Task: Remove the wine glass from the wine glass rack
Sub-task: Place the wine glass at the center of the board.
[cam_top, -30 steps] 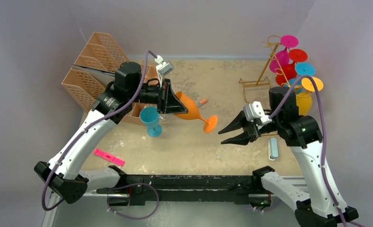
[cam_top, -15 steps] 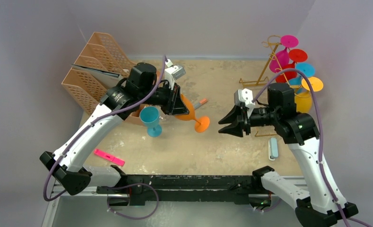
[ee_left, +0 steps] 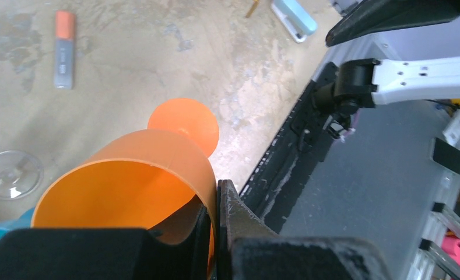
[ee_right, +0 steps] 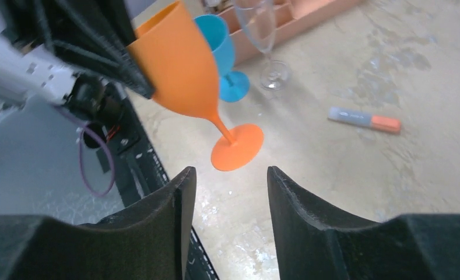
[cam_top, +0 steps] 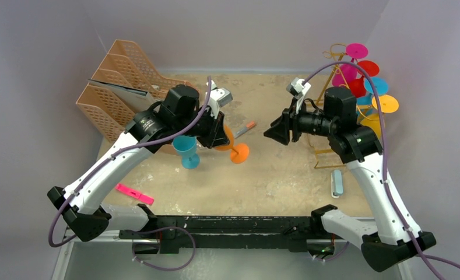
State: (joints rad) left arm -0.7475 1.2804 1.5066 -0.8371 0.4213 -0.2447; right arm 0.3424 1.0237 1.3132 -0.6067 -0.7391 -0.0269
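My left gripper (cam_top: 220,135) is shut on the rim of an orange wine glass (cam_top: 234,149) and holds it tilted, foot lowest, above the sandy table middle. In the left wrist view the two fingers pinch the glass wall (ee_left: 157,175). In the right wrist view the orange glass (ee_right: 183,64) hangs ahead, its foot well above the table. My right gripper (cam_top: 274,130) is open and empty, pointing left at the glass, well apart from it. The gold wire wine glass rack (cam_top: 327,81) stands at the back right with several coloured glasses (cam_top: 367,87) hung on it.
A blue glass (cam_top: 186,149) and a clear glass (ee_right: 267,41) stand by the peach lattice organiser (cam_top: 115,87) at the back left. A grey-orange marker (cam_top: 244,128), a pink clip (cam_top: 134,193) and a pale blue bar (cam_top: 336,182) lie on the table.
My left gripper has swung the orange glass down and to the left, turning it nearer upright. My right gripper has moved back and turned to face left, still open.
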